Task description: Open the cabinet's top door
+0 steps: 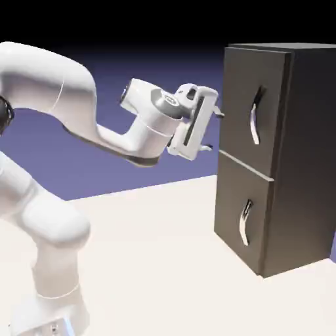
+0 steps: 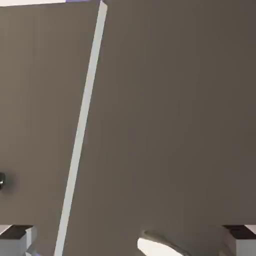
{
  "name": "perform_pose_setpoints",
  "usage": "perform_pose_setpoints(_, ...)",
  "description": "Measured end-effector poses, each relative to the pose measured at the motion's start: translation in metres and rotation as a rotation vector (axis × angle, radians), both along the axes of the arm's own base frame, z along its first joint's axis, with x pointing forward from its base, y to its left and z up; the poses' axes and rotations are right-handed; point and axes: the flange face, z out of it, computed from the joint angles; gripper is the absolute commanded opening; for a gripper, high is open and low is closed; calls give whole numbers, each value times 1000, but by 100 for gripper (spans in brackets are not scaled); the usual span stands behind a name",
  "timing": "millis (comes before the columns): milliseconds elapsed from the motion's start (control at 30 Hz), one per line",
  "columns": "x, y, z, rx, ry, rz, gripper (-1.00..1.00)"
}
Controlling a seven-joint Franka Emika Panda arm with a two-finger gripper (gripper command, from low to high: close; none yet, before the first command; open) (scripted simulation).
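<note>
Two spread fingers of the claw [image 1: 213, 130] hover near the top door [image 1: 252, 111] — best centre them on its handle [image 1: 254, 117] before closing.

Hand view only catches a sliver of the top door's handle [image 2: 157, 246], chopped off at the bottom edge. Cabinet [image 1: 298, 164] runs off the exterior view's right.
</note>
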Motion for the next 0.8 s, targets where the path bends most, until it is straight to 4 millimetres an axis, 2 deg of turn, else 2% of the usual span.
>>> perform_pose_setpoints(400,8,-20,2,-522,-169,194,0)
perform_pose_setpoints(800,28,-50,0,-1053,-348,321,0)
